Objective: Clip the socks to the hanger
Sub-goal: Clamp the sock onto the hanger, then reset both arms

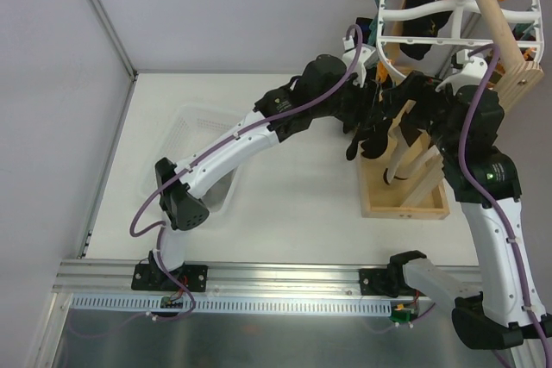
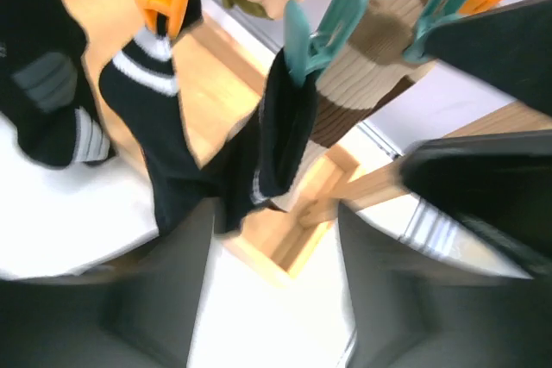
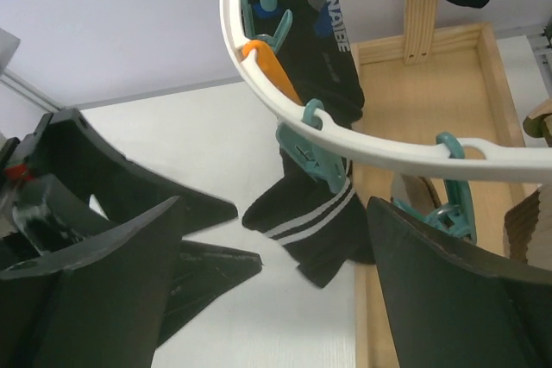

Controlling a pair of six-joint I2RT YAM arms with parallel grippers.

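Black striped socks (image 3: 315, 221) hanging pegged on white plastic oval hanger (image 3: 509, 163); left end effector (image 2: 272, 243), right end effector (image 3: 274, 206) gaping, empty; seemingly nearing completion.

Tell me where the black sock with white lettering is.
Right wrist view, upper centre: the lettered sock hangs from the hanger, right of the orange peg, above the striped sock.

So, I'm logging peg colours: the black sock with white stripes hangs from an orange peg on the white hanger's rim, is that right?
Not quite. The peg holding it is teal, not orange: the right wrist view shows the teal peg on the white hanger's rim gripping the black sock with white stripes. The orange peg sits further along the rim.
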